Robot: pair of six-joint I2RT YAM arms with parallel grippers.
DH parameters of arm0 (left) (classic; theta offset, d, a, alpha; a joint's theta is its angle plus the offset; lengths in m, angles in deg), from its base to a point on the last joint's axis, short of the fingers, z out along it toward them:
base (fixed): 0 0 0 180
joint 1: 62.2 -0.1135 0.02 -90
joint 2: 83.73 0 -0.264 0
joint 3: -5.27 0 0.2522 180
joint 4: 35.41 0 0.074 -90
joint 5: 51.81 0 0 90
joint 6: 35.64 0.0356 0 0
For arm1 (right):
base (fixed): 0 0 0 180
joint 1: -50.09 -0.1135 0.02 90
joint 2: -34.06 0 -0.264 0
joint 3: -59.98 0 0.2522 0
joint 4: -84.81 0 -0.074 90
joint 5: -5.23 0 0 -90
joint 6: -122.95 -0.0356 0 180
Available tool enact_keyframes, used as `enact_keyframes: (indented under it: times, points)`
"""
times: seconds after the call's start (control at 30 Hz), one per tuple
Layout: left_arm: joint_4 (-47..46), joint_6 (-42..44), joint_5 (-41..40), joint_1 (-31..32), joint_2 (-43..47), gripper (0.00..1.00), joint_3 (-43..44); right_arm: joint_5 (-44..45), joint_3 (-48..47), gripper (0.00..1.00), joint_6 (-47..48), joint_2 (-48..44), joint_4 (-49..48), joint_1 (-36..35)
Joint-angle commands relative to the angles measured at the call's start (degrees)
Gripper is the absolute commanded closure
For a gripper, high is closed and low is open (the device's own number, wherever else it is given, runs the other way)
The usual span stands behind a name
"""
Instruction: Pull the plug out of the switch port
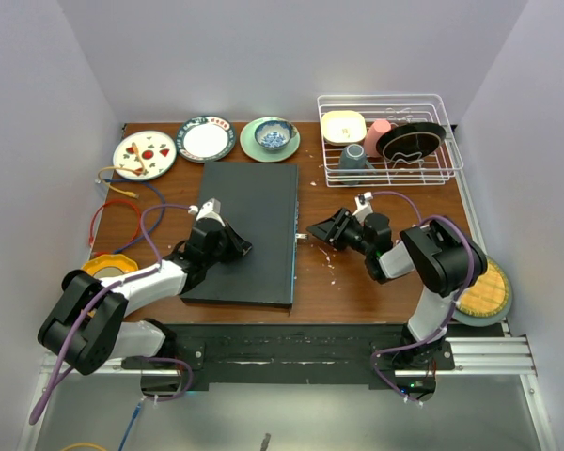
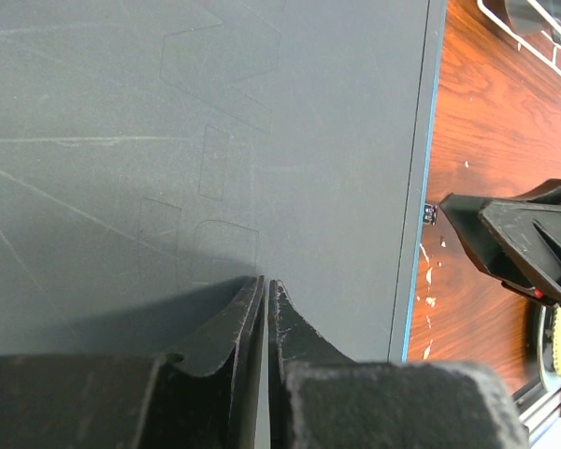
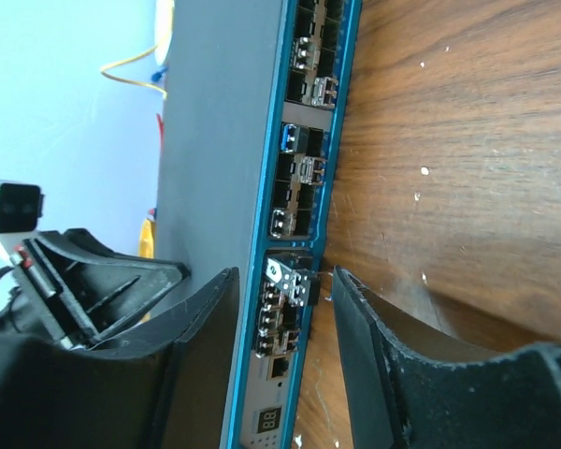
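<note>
The switch (image 1: 244,230) is a broad matte-black box lying flat mid-table, its thin blue socket side (image 3: 299,187) facing right. A small silver-and-black plug (image 3: 297,285) sticks out of a port near the middle of that side; it also shows in the left wrist view (image 2: 431,213). My right gripper (image 3: 285,277) is open, one finger over the switch's top and the other over the table, with the plug between them and untouched. In the top view the right gripper (image 1: 312,235) is at the blue edge. My left gripper (image 2: 265,281) is shut and empty, tips resting on the switch's top (image 2: 215,140).
A white wire dish rack (image 1: 390,139) with cups and a dark pan stands at the back right. Three plates (image 1: 205,139) line the back edge. Coloured cables (image 1: 122,202) lie left of the switch. A yellow waffle-like disc (image 1: 484,291) sits at the right edge.
</note>
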Motion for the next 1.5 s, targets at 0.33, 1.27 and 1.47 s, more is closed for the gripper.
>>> enact_keyframes:
  times: [0.33,1.27,1.47]
  points:
    - [3.4,0.5,2.0,0.1,-2.1,0.89,-3.1,-0.9,-4.8,0.49,2.9,5.7,4.2,-2.1]
    - [3.1,0.3,2.0,0.1,-1.0,0.89,-4.5,-0.3,0.3,0.95,-2.8,10.2,-11.8,-0.4]
    - [2.9,0.2,2.1,0.1,-1.1,0.89,-4.4,0.4,2.1,0.99,-2.8,9.0,-12.6,0.8]
